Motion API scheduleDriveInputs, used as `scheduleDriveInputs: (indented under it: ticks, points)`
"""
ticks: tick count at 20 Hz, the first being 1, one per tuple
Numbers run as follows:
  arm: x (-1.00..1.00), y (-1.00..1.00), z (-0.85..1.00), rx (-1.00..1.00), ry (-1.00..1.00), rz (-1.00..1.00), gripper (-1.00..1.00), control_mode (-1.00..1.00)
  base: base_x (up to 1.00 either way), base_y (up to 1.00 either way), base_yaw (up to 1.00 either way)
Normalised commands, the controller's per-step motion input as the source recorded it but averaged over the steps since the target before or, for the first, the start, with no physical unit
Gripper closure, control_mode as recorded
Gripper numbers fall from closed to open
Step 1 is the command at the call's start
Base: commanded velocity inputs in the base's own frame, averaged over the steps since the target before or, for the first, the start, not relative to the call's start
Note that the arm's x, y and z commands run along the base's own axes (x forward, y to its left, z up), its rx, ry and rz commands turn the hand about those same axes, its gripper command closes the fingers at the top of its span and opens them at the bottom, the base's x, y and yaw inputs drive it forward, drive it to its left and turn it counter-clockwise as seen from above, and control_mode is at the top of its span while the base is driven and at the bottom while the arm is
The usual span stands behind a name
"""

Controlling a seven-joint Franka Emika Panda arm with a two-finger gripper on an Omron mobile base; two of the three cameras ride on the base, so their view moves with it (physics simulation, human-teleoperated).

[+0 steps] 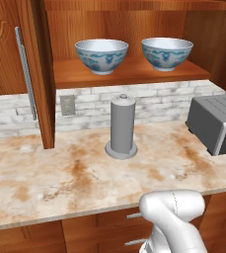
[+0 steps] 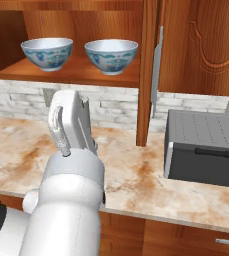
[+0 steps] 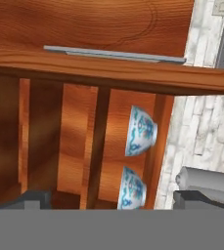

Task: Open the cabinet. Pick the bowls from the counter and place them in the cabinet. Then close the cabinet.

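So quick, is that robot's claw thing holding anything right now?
Gripper: open, holding nothing; both bowls already sit in the cabinet.

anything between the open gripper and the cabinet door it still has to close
Nothing visible does. In the hand view the reddish-brown carved cabinet door with its silver bar handle stands open just ahead of the open gripper. Both blue-patterned bowls sit back on the wooden shelf, behind the door's swing.
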Motion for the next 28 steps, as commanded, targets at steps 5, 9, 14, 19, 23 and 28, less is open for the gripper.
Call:
scheduleDriveInputs:
  ticks: [5,9,14,19,23,28]
  points:
    - [0.0,-0.34,-0.07,0.03,0.0,0.05,-1.0,-1.0,0.0,0.0,0.0]
    - [0.0,-0.29,-0.12,0.06,0.04,0.04,-1.0,-1.0,0.0,0.0,0.0]
    - [0.01,-0.33,-0.04,0.08,0.04,0.09,-1.0,-1.0,0.0,0.0,0.0]
    - [0.01,-0.37,0.0,0.07,0.0,0.16,-1.0,-1.0,0.0,0.0,0.0]
    - [0.0,-0.43,0.0,0.09,-0.03,0.2,-1.0,-1.0,0.0,0.0,0.0]
    - [0.0,-0.34,-0.01,0.04,-0.05,0.19,-1.0,-1.0,0.0,0.0,0.0]
